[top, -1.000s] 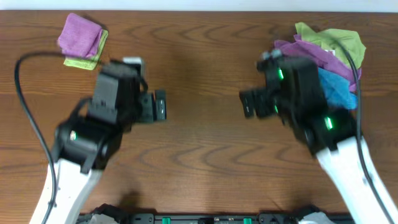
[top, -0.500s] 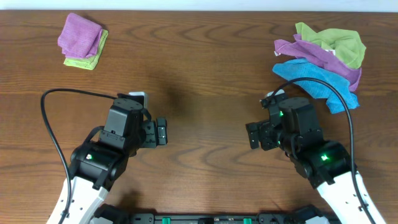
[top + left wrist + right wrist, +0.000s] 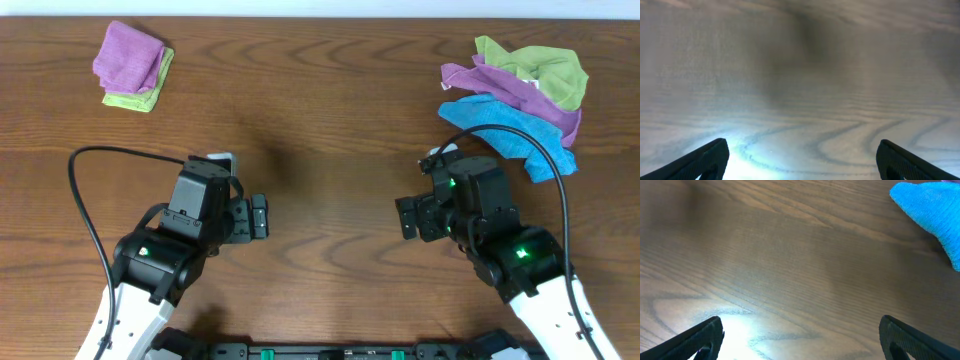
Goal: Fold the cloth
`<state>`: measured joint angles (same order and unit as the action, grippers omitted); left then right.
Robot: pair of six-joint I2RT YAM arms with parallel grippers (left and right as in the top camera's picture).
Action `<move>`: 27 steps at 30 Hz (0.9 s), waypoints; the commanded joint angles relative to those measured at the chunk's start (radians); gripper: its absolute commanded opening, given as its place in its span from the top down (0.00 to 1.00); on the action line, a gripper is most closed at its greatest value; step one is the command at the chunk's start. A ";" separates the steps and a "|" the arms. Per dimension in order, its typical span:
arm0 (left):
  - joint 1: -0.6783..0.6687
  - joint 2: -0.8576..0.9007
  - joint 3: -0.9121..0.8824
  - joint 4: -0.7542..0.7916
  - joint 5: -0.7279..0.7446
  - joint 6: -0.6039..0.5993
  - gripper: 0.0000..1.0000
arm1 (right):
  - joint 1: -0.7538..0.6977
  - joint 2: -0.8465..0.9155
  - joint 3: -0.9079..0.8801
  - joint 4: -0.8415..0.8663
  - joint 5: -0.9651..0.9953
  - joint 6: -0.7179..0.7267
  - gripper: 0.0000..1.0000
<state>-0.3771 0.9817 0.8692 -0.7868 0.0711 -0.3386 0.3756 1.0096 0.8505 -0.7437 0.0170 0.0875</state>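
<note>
A loose pile of cloths lies at the back right: a blue cloth [image 3: 512,133], a purple cloth [image 3: 510,88] and a green cloth [image 3: 540,66]. The blue cloth's corner shows in the right wrist view [image 3: 932,210]. Folded purple cloth [image 3: 128,55] sits on a folded green cloth [image 3: 132,99] at the back left. My left gripper [image 3: 259,217] is open and empty over bare wood near the front left; its fingertips show in the left wrist view [image 3: 800,160]. My right gripper [image 3: 404,218] is open and empty near the front right, below and left of the blue cloth; it shows in the right wrist view [image 3: 800,340].
The wooden table [image 3: 330,120] runs under both arms. A black cable [image 3: 90,200] loops by the left arm and another cable [image 3: 540,150] arcs over the blue cloth by the right arm.
Both arms pulled back toward the front edge a second ago; the right arm left the cloth pile. Since half a second ago they have barely moved.
</note>
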 commanded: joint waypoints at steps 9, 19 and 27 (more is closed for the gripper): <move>0.173 -0.172 -0.063 0.125 -0.020 0.289 0.05 | 0.004 -0.009 0.003 -0.001 0.009 0.012 0.01; 0.359 -0.550 -0.448 0.356 0.065 0.388 0.05 | 0.004 -0.009 0.003 -0.001 0.009 0.012 0.01; 0.398 -0.741 -0.651 0.411 0.106 0.349 0.04 | 0.004 -0.009 0.003 -0.001 0.009 0.012 0.01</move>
<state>0.0132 0.2737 0.2443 -0.3843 0.1581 0.0227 0.3756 1.0092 0.8505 -0.7437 0.0193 0.0875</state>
